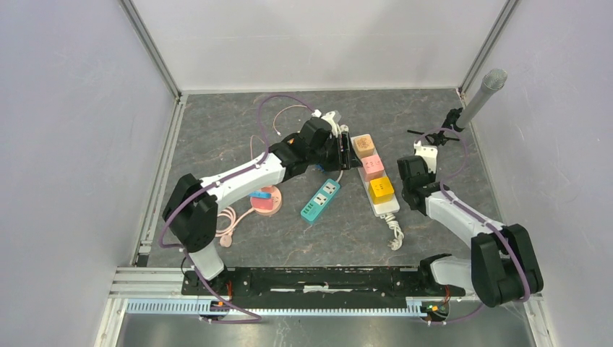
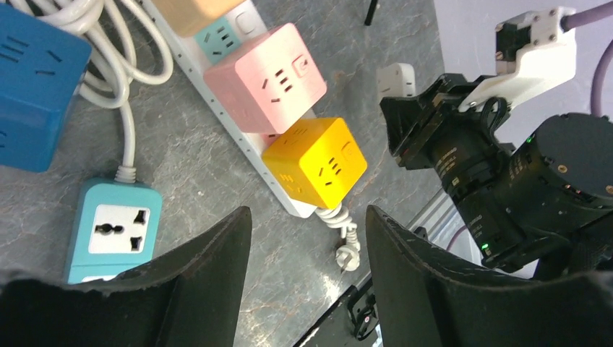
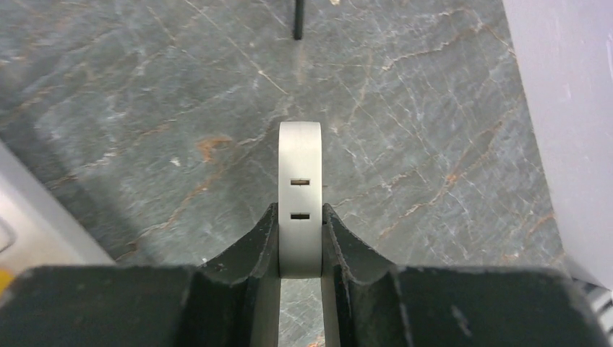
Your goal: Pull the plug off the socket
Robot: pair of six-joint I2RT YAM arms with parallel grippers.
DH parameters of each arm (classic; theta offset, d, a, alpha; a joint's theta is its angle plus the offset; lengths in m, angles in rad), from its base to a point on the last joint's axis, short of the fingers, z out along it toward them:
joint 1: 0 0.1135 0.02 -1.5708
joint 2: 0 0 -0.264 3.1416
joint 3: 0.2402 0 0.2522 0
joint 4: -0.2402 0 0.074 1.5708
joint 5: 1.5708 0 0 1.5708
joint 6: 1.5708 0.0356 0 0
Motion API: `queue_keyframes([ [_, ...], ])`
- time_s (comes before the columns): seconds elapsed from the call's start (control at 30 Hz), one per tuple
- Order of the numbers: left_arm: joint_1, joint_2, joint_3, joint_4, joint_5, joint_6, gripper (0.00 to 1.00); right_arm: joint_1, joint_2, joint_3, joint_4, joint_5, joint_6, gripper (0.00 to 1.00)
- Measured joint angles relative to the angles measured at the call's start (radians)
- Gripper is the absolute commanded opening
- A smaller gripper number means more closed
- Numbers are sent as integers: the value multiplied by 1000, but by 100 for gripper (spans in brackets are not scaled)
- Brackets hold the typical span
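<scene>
My right gripper is shut on a flat white plug with two slots and holds it above the bare table, apart from the strip. That plug also shows in the left wrist view. The white power strip lies mid-table with a tan cube, a pink cube and a yellow cube plugged into it. My left gripper is open and empty, hovering by the strip's far end.
A teal socket strip lies left of the white strip. A pink round reel and loose cables sit further left. The white strip's own cord plug lies near the front. A grey microphone stands at the right wall.
</scene>
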Motion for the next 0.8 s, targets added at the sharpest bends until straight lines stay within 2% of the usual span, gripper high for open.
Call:
queue_keyframes([
  [0.13, 0, 0, -24, -8, -3, 0, 66, -9, 47, 0, -16, 46, 22, 30],
  [0.37, 0, 0, -30, -9, -8, 1, 66, -18, 86, 0, -35, 64, 55, 64],
  [0.5, 0, 0, -30, -9, -9, 1, 65, -19, 86, 0, -32, 53, 53, 71],
  [0.7, 0, 0, -30, -10, -13, 1, 66, -19, 27, 1, 0, -86, 8, 78],
  [0.77, 0, 0, -30, -13, -18, 1, 66, -19, -15, 3, 18, -159, -19, 88],
  [0.8, 0, 0, -30, -13, -19, 1, 66, -19, -39, 3, 26, -195, -31, 96],
])
